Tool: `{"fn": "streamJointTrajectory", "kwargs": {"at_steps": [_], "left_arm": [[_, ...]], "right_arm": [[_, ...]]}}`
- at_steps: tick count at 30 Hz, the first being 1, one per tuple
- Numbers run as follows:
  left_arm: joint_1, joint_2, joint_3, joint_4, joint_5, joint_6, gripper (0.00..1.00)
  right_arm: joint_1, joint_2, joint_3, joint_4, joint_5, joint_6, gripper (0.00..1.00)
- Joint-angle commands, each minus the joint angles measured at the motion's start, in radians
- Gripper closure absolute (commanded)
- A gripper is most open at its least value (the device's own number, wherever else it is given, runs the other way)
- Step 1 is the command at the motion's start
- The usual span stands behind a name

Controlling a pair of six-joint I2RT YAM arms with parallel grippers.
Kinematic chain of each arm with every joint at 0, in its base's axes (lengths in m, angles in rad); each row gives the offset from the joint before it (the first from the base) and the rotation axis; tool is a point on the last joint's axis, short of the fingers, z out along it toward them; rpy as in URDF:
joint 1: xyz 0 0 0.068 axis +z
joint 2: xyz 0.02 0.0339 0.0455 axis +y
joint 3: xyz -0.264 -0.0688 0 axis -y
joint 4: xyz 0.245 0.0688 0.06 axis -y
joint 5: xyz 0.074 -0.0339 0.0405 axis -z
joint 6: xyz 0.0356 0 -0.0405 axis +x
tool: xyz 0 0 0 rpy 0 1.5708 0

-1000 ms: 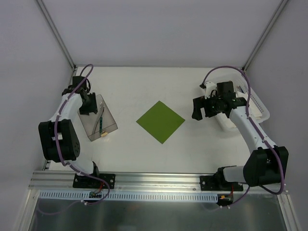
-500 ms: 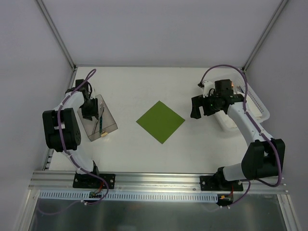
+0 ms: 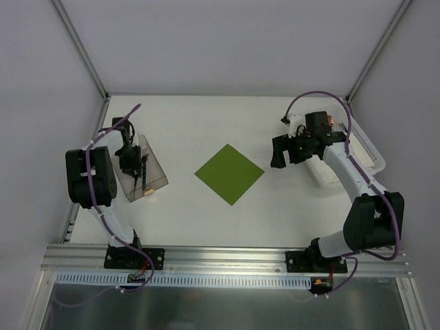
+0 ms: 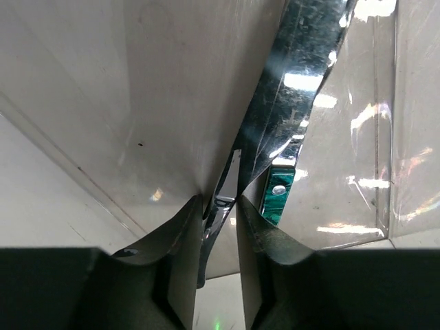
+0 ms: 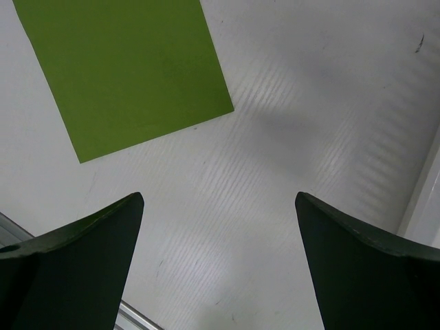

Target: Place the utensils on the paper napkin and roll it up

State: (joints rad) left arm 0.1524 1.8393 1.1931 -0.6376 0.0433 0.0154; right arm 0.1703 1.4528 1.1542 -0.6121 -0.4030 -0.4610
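Fetching a utensil looks to be the step in hand, for the paper napkin [image 3: 229,173] lies flat and bare on the bench [image 3: 206,124], a plain olive-green square turned corner-on like a diamond, with nothing yet laid on it. The utensils sit well to the napkin's left inside a clear tub [image 3: 159,180], and the left pincer [image 4: 217,206] reaches down into that tub. In the wrist view its jaws stand narrow on either side of a silvery utensil [image 4: 302,75] — a long, bright, mirror-like blade leaning against the tub's wall — with a green-handled piece [image 4: 278,196] just behind it. Whether the pads already pinch the metal or only flank it I cannot tell. The right pincer [image 5: 218,199] hangs wide open and empty over bare bench just to the napkin's right, one green corner showing in its own view, and a white basket [image 3: 368,148] lies farther out on that side. The next move, I judge, calls for a firm hold on the slim, slippery metal, a straight lift clear of the tub's wall, and a carry rightward to the napkin's middle — set down gently, since so thin a sheet would likely slide or crease at a nudge.
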Motion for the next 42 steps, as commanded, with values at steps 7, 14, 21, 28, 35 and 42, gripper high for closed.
{"fn": "streamJointTrajectory", "kwargs": {"at_steps": [7,14,21,28,35,42], "left_arm": [[0.01,0.052,0.008,-0.024,-0.036,-0.008,0.97],[0.01,-0.028,0.008,-0.025,-0.028,-0.012,1.0],[0.003,-0.159,0.005,-0.037,-0.005,-0.071,1.0],[-0.013,-0.248,0.022,-0.065,-0.019,-0.083,1.0],[-0.097,-0.371,0.173,-0.077,0.058,-0.183,1.0],[-0.331,-0.286,0.428,-0.16,0.013,-0.328,1.0]], "right_arm": [[0.009,0.009,0.044,-0.003,-0.022,-0.011,0.03],[0.009,0.011,0.047,0.002,-0.034,0.004,0.03],[0.011,0.0,0.039,0.012,-0.053,0.031,0.03],[0.012,-0.006,0.044,0.011,-0.045,0.035,0.03],[0.011,0.003,0.039,0.014,-0.016,0.054,0.03],[-0.006,0.003,0.038,0.012,0.003,0.07,0.03]]}}
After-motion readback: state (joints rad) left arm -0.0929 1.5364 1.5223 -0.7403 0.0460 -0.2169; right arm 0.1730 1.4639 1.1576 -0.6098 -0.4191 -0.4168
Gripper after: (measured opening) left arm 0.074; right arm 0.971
